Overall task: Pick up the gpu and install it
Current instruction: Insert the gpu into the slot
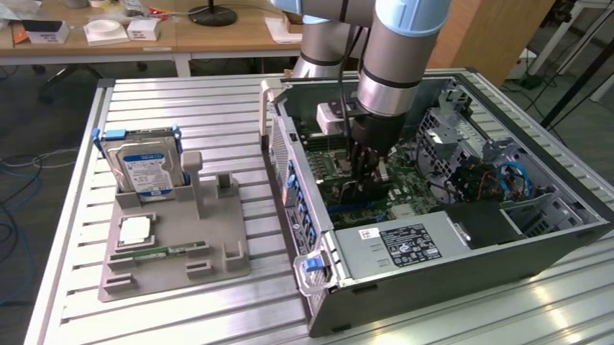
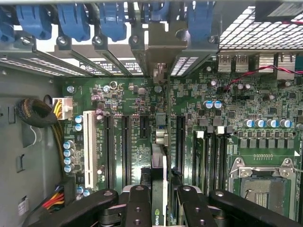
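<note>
My gripper [image 1: 367, 181] reaches down into the open computer case [image 1: 461, 269], just above the green motherboard [image 1: 415, 188]. In the wrist view my gripper [image 2: 163, 191] is shut on the gpu [image 2: 161, 139], one black finger [image 2: 138, 208] on each face. The card stands on edge, its long edge running along the board between two black expansion slots [image 2: 126, 142]. Its silver end bracket [image 2: 161, 49] lines up with a rear slot opening in the case wall. Whether the card's lower edge sits in a slot is hidden.
Blue retaining latches [image 2: 113, 19] line the case's rear wall. A cable bundle [image 2: 38, 113] and the CPU socket [image 2: 265, 179] flank the slots. Outside the case, a grey holder [image 1: 172, 251] carries a hard drive [image 1: 144, 167], a memory stick [image 1: 158, 253] and a chip [image 1: 134, 228].
</note>
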You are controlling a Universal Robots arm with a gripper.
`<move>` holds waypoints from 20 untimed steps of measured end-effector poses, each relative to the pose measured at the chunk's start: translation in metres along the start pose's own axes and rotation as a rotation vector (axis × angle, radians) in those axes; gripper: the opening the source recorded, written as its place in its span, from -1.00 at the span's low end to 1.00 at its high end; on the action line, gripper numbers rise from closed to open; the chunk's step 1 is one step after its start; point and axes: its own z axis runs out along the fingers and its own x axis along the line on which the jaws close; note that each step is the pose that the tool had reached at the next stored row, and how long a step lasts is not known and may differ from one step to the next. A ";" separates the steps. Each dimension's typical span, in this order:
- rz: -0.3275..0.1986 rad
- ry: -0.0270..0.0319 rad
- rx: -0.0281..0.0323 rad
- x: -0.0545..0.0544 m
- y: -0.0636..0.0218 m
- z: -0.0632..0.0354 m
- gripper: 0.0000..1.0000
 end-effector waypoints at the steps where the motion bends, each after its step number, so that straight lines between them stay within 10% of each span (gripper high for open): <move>1: 0.000 0.0003 -0.0001 0.000 0.0000 0.0006 -0.47; 20: 0.000 0.0015 0.0002 0.000 0.0019 0.0105 -0.47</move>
